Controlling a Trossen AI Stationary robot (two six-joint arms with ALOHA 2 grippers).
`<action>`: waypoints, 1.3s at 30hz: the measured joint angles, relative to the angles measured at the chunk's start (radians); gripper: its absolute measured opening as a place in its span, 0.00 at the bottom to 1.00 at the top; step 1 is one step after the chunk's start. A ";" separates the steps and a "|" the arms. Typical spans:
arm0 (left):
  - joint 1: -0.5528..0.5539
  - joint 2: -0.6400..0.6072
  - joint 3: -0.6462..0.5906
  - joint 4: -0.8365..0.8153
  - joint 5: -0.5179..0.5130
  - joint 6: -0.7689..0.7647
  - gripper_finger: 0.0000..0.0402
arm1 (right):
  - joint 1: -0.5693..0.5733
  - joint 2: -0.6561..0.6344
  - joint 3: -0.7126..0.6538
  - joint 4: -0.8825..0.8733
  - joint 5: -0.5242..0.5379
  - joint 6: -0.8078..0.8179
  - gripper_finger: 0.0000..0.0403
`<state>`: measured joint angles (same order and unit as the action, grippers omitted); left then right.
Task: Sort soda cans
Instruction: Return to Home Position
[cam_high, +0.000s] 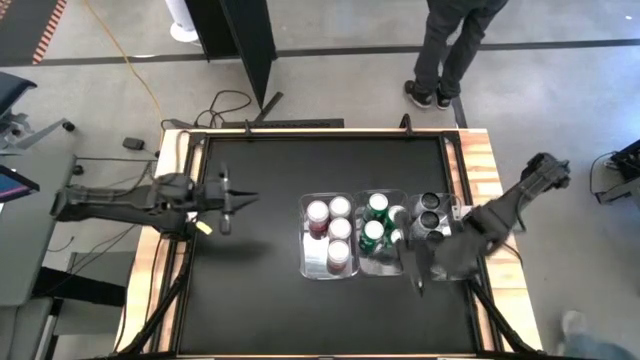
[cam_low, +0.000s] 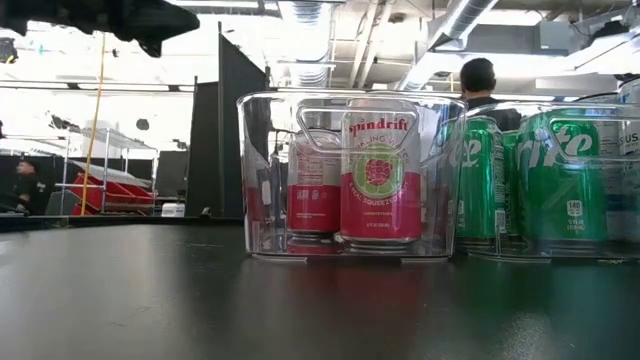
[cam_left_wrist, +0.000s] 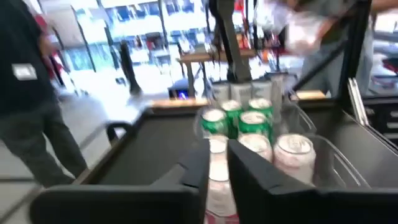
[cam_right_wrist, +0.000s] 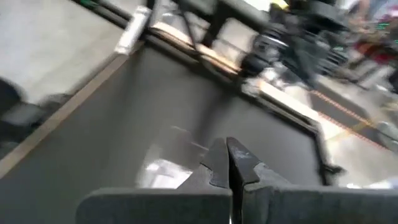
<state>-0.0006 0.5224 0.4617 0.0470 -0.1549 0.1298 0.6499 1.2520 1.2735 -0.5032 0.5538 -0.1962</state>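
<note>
Treat sorting as finished, as far as shown: find no soda cans loose on the desk. Locate all upright in three clear bins side by side, right of centre: pink-red in the left bin, green in the middle, dark grey in the right. Note silver tops. Read the left gripper over the desk's left part, fingers slightly apart, empty; the right gripper just beside the right bin, pressed closed, empty. Expect only arm parking as outstanding.

Upright silver-topped pink cans, green cans just beside them, dark cans next, sorted by colour.
</note>
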 joint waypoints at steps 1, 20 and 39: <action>0.000 -0.040 -0.014 0.000 -0.005 0.013 0.10 | -0.023 -0.048 -0.058 0.037 -0.009 -0.025 0.00; 0.002 -0.260 -0.037 -0.191 -0.055 0.110 0.00 | -0.123 -1.061 -0.799 0.236 0.020 -0.101 0.00; 0.002 -0.262 -0.141 -0.081 0.003 0.107 0.00 | -0.170 -1.176 -0.989 0.444 -0.045 -0.194 0.00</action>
<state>0.0013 0.2604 0.3212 -0.0340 -0.1519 0.2371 0.4803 0.0762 0.2842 -0.0591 0.5092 -0.3907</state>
